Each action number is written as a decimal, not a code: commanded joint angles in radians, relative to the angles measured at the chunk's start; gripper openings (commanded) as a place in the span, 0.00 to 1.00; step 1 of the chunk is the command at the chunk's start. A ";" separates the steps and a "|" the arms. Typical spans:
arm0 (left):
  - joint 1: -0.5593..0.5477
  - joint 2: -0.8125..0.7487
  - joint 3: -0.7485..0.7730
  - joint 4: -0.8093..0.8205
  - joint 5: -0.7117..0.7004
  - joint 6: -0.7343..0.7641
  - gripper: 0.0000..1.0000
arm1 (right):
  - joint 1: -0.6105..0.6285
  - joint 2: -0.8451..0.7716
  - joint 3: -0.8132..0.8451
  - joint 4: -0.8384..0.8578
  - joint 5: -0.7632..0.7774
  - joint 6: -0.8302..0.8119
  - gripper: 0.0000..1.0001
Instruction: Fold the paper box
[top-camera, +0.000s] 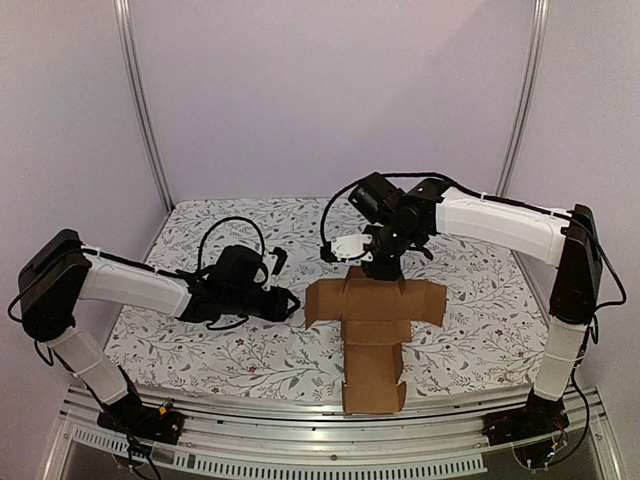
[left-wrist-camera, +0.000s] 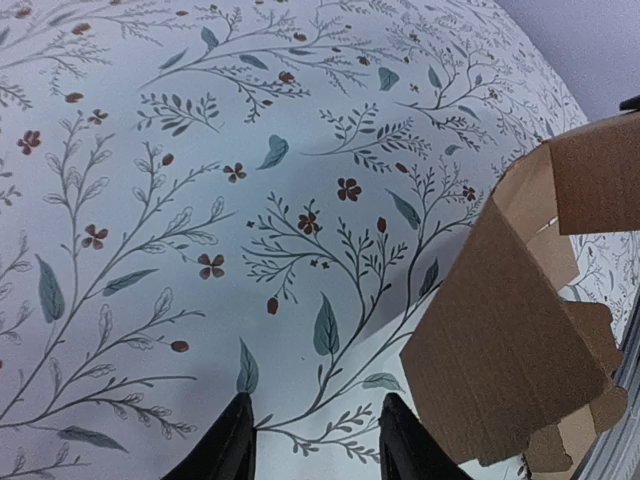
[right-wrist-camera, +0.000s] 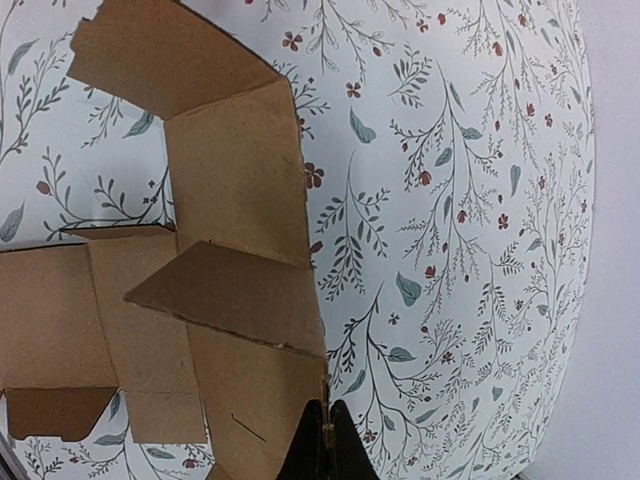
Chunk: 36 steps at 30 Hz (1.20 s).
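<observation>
The paper box (top-camera: 375, 330) is a brown cardboard cross-shaped sheet lying mid-table, with some flaps raised. Its long arm reaches toward the near edge. My right gripper (top-camera: 378, 270) sits at the sheet's far edge, and in the right wrist view its fingers (right-wrist-camera: 325, 445) are shut on the thin edge of a panel of the paper box (right-wrist-camera: 230, 180). My left gripper (top-camera: 290, 303) hovers just left of the sheet. It (left-wrist-camera: 316, 412) stands open over bare cloth with nothing between the fingers, and the paper box (left-wrist-camera: 510, 340) lies to its right, apart from it.
A floral tablecloth (top-camera: 200, 340) covers the table. A metal rail (top-camera: 300, 415) runs along the near edge, right by the sheet's near end. Two upright frame posts (top-camera: 145, 110) stand at the back corners.
</observation>
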 joint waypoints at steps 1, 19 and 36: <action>0.005 0.114 0.064 0.161 0.164 0.009 0.42 | 0.062 -0.103 -0.125 0.201 0.118 -0.041 0.00; -0.076 0.218 0.032 0.334 0.352 0.007 0.43 | 0.155 -0.295 -0.520 0.636 0.319 -0.131 0.00; -0.059 0.173 0.097 0.174 0.146 0.060 0.44 | 0.155 -0.159 -0.530 0.934 0.366 -0.270 0.00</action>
